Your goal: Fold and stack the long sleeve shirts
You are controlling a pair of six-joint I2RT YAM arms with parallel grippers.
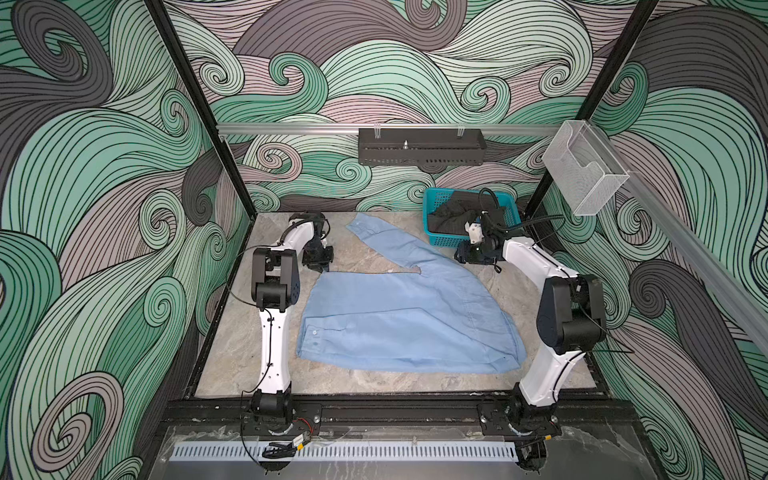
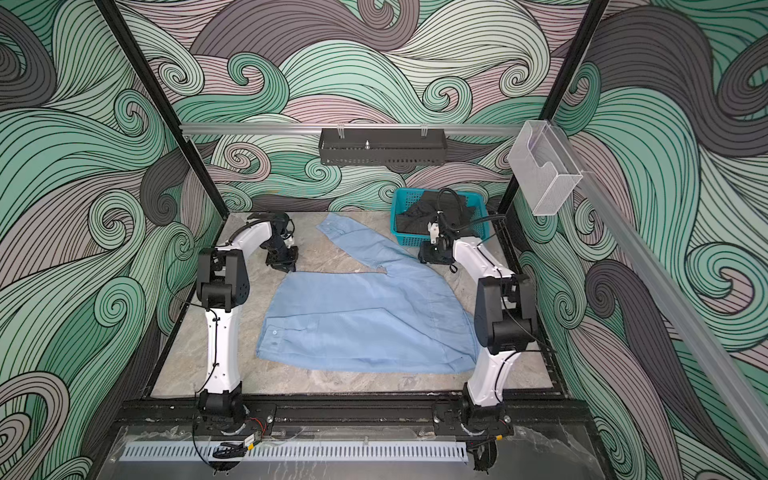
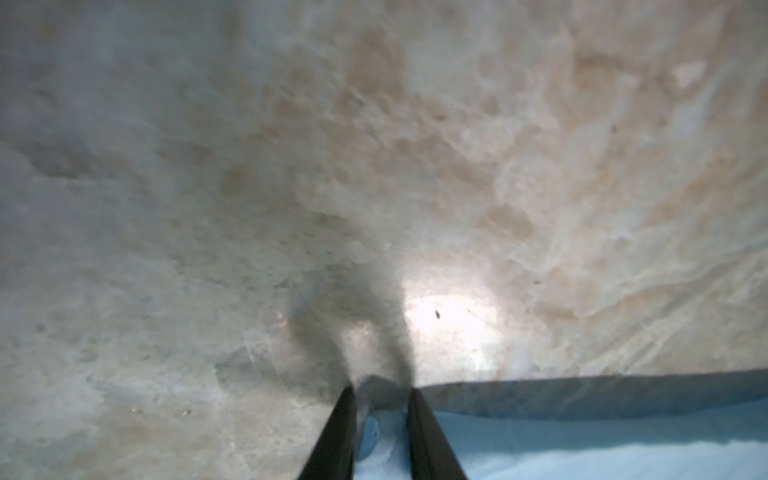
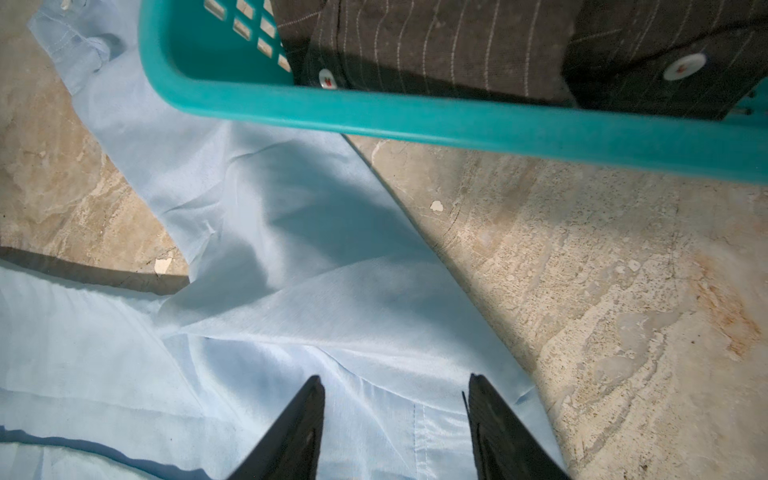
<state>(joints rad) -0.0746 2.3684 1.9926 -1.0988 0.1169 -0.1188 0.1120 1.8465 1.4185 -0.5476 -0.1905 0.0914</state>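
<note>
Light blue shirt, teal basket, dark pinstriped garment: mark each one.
light blue shirt (image 1: 407,316): in a top view, on its body panel.
teal basket (image 4: 457,120): right wrist view, on its near rim.
dark pinstriped garment (image 4: 457,41): right wrist view, on cloth between its white buttons.

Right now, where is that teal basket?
In both top views the teal basket sits at the far right corner of the table, just behind the right gripper and beside the outstretched sleeve of the light blue shirt.
</note>
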